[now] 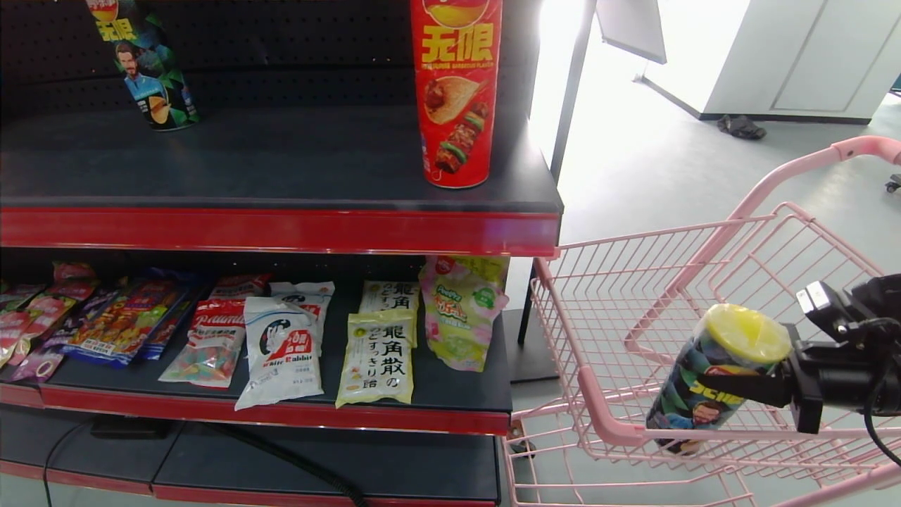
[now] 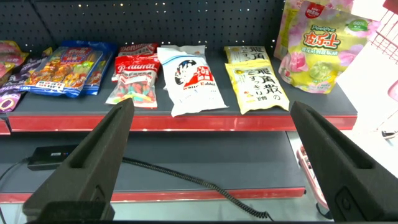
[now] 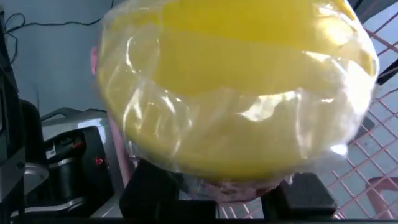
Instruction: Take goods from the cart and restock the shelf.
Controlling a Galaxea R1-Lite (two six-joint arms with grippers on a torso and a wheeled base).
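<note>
Pink cart (image 1: 563, 324) around yellow-lidded can (image 1: 704, 352)

Yellow-lidded chip can (image 1: 686, 403), tilted, held within pink cart (image 1: 595, 412), beside black shelf (image 1: 281, 232)

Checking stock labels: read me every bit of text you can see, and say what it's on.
"无限": red crisp tube and dark crisp tube.
"White Rabbit": white bag.
"龍角散": yellow bag.
Yellow-lidded tube and remaining snack packets: too blurred to read.
</note>
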